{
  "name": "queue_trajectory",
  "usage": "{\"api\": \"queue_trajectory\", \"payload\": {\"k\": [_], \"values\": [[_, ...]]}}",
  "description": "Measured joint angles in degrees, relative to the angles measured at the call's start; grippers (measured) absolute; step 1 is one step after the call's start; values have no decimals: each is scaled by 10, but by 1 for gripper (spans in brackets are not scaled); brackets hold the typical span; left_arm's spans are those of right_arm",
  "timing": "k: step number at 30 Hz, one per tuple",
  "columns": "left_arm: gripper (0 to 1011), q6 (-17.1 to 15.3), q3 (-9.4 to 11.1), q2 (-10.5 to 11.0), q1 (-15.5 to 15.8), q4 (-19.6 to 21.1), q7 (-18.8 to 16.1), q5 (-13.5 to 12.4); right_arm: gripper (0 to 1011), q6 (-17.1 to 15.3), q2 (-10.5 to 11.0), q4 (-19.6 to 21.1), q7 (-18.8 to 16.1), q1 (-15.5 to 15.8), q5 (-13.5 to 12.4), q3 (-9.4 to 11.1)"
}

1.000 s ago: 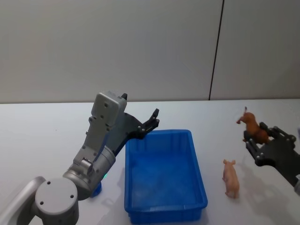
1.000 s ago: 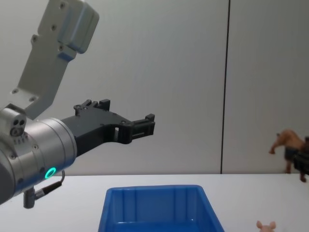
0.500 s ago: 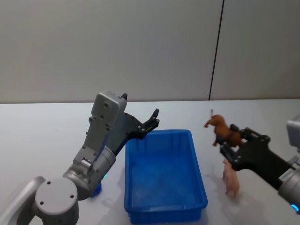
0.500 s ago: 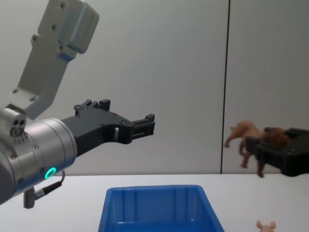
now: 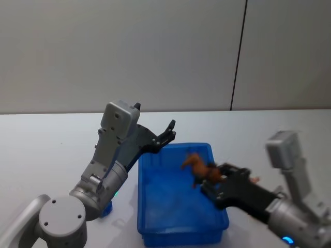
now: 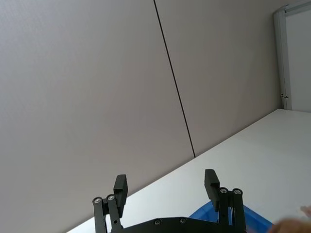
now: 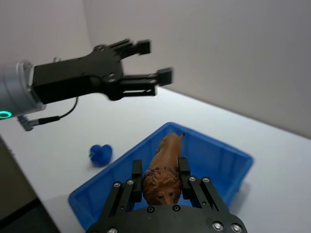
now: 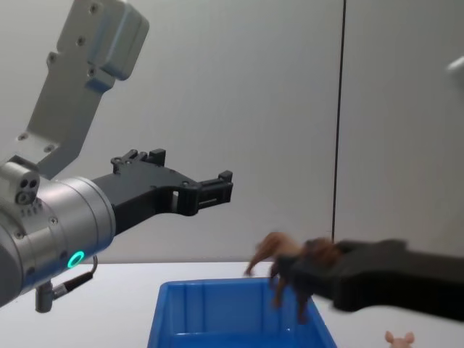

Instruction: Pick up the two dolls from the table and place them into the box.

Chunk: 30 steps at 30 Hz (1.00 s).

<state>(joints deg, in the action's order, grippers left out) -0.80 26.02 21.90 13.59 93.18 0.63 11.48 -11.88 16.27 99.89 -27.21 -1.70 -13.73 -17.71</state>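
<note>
White table [image 5: 41, 150] carries the blue box [image 5: 170, 206]; my right gripper [image 5: 207, 181] clamps the brown doll [image 5: 198, 165] above the box, the pink doll [image 8: 399, 338] sits right of it, and my left gripper [image 5: 171, 130] hangs spread open over its far left corner

Looks like glossy, smooth plastic on the box [image 5: 181, 235], matt and smooth on the table [image 5: 46, 137], rough-textured on the brown doll [image 7: 167, 151].

The arms [image 5: 111, 150] are silver-grey. The left end effector [image 8: 226, 187] and right end effector [image 7: 161, 166] are black with small screws. A green ring light [image 8: 75, 259] glows.
</note>
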Motion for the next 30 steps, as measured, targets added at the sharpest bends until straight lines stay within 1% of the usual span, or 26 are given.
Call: {"api": "queue_trajectory", "payload": {"k": [1, 4, 5, 6, 7, 9, 10, 11, 15, 18, 19, 22, 23, 25, 30], "values": [[1004, 0, 0, 0, 0, 0, 0, 0, 420, -7, -8, -7, -4, -4, 5, -7], [1004, 0, 0, 0, 0, 0, 0, 0, 422, -19, -21, -18, -11, -12, 14, -18], [1004, 0, 0, 0, 0, 0, 0, 0, 450, -26, -28, -25, -15, -16, 20, -24], [1004, 0, 0, 0, 0, 0, 0, 0, 450, -29, -30, -28, -16, -18, 22, -26], [1004, 0, 0, 0, 0, 0, 0, 0, 511, -32, -33, -31, -18, -19, 25, -29], [1004, 0, 0, 0, 0, 0, 0, 0, 575, -39, -41, -38, -22, -24, 31, -35], [1004, 0, 0, 0, 0, 0, 0, 0, 591, -41, -43, -40, -23, -25, 32, -37], [1004, 0, 0, 0, 0, 0, 0, 0, 653, -44, -47, -43, -26, -28, 35, -41], [1004, 0, 0, 0, 0, 0, 0, 0, 770, -52, -56, -51, -30, -33, 42, -48], [1004, 0, 0, 0, 0, 0, 0, 0, 861, -56, -60, -56, -33, -36, 45, -52], [1004, 0, 0, 0, 0, 0, 0, 0, 861, -57, -61, -57, -34, -36, 46, -53], [1004, 0, 0, 0, 0, 0, 0, 0, 960, -59, -63, -58, -34, -38, 47, -54], [1004, 0, 0, 0, 0, 0, 0, 0, 976, -58, -63, -59, -34, -39, 47, -54], [1004, 0, 0, 0, 0, 0, 0, 0, 1001, -55, -62, -59, -32, -39, 45, -52], [1004, 0, 0, 0, 0, 0, 0, 0, 1001, -42, -55, -56, -22, -40, 36, -43]]}}
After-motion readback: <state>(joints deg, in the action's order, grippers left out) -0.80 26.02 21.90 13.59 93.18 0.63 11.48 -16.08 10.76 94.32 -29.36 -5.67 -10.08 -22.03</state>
